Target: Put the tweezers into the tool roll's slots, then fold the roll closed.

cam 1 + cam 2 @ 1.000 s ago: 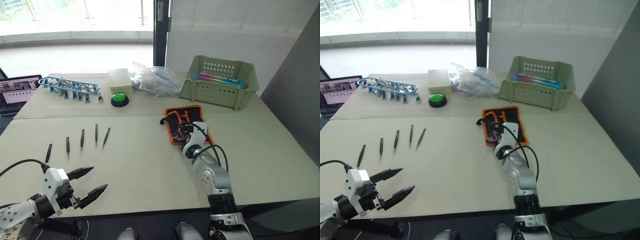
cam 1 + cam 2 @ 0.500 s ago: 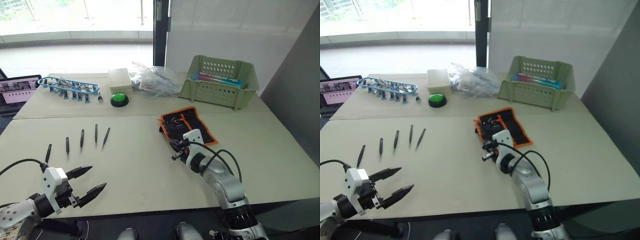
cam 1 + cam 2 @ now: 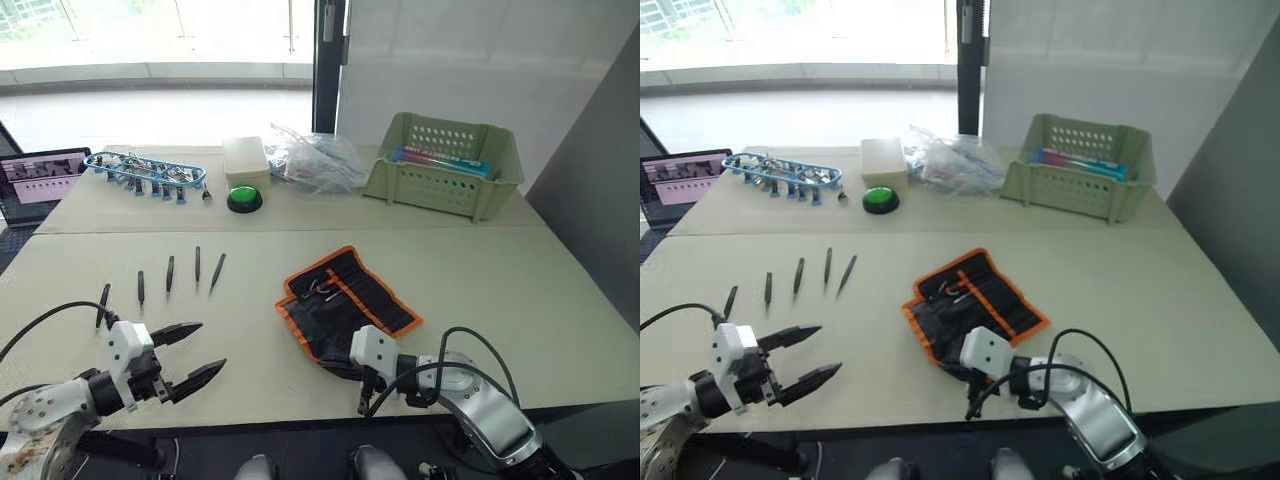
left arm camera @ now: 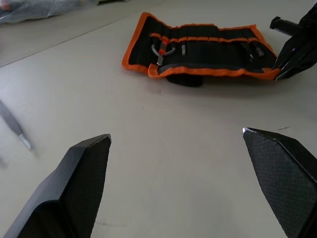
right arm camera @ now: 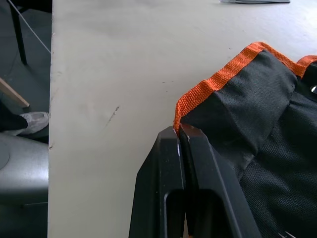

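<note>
Tool roll (image 3: 345, 305): lies spread open at lower centre of the left eye frame, near the table's front edge, tilted so its long side runs from centre left down to the right; black fabric, orange edging, orange inner stripes.
Right gripper (image 5: 179, 130): at the bottom of the right wrist frame, fingers pressed together and pinching the roll's orange-edged near corner; in the left eye frame it sits at the roll's lower edge (image 3: 358, 370).
Left gripper (image 3: 200, 352): lower left of the left eye frame, fingers spread wide and grasping nothing, hovering over bare table (image 3: 500, 290).
Wrist detail: the left wrist frame shows the roll side-on with small metal pieces (image 4: 162, 50) already tucked in the slots (image 4: 213, 49), and the other gripper's fingers at the roll's right end; the right wrist frame shows the weave of the orange binding at the clamped corner.
Tweezers (image 3: 169, 274): five black ones in a loose row, middle left of the left eye frame, beyond the left gripper and well apart from the roll.
Far table: green button (image 3: 243, 198), beige box (image 3: 246, 158), blue rack of clips (image 3: 145, 174), clear plastic bag (image 3: 315, 162), green basket (image 3: 445, 165) at upper right, laptop (image 3: 40, 180) at the left edge.
</note>
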Robot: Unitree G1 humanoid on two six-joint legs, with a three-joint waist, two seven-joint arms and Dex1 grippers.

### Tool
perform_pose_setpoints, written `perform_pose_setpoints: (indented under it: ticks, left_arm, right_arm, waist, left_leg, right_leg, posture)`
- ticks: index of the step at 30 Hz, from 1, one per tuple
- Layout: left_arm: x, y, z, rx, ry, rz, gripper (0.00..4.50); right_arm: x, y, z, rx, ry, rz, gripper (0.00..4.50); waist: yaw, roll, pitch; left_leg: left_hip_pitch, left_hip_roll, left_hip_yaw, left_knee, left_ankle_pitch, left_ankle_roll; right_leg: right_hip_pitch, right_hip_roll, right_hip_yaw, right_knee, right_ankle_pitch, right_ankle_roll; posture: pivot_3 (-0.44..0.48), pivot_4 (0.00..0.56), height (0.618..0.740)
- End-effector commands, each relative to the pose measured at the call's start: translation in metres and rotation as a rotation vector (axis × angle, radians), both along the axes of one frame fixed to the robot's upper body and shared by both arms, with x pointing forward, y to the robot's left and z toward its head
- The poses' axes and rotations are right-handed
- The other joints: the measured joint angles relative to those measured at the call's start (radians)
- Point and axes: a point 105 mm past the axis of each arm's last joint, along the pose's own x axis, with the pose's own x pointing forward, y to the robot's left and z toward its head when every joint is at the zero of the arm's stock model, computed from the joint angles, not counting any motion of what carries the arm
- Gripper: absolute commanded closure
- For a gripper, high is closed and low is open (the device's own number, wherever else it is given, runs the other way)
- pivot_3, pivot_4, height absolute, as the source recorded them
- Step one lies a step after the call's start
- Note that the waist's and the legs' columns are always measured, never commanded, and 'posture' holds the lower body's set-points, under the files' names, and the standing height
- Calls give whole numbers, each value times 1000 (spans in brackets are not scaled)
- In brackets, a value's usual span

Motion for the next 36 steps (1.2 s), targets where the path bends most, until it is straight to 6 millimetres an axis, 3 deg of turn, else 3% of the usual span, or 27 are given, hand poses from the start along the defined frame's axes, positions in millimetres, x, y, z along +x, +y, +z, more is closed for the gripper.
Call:
perform_pose_setpoints:
  ticks: [1,5,9,15,19,24,27,36]
  left_arm:
    - [12,-20,7,100,-54,-164,0]
    - [37,-42,14,102,-69,-301,0]
    - [77,-81,23,20,-28,-397,0]
    - [93,-98,26,-23,-3,-457,1810]
    - [89,-85,34,-21,5,-485,3132]
    - [95,-68,57,53,-76,-495,3132]
    - [95,-66,55,191,-131,-557,3132]
    - [108,-54,26,542,-260,-657,367]
  right_arm:
    - [-2,7,10,22,-47,31,4483]
    - [-2,8,9,23,-48,28,4483]
    - [0,7,10,20,-53,16,4483]
    - [0,7,10,14,-59,-3,4500]
    - [0,4,11,12,-61,-25,4500]
    - [1,4,12,15,-67,-41,4500]
    - [1,5,12,16,-66,-49,4500]
    - [3,3,10,14,-62,-74,4500]
  waist:
    - [5,0,0]
    - [5,-1,0]
    - [24,-1,0]
    - [2,-1,0]
    - [1,-1,0]
    - [4,-1,0]
    - [14,-1,0]
    - [26,-1,0]
  left_leg:
    - [0,0,0,1,0,0]
    - [-1,-1,0,2,0,0]
    - [-3,-1,-1,5,0,0]
    - [-6,-1,-2,7,0,1]
    - [-7,-1,-4,7,0,1]
    - [-6,-1,-4,8,0,1]
    - [-6,-2,-4,9,0,1]
    - [-8,-2,-4,10,0,1]
  right_leg:
    - [0,0,0,0,-1,-2]
    - [1,0,0,-1,3,3]
    - [1,2,0,0,4,6]
    - [0,3,2,-1,6,8]
    - [0,3,1,-1,6,7]
    - [0,3,1,0,5,8]
    - [1,3,1,-1,5,8]
    - [1,3,1,-1,6,7]
  posture:
    - [0,150,738]
    - [0,150,738]
    - [0,150,738]
    - [0,150,738]
    - [0,150,738]
    - [0,150,738]
    - [0,150,738]
    - [0,150,738]
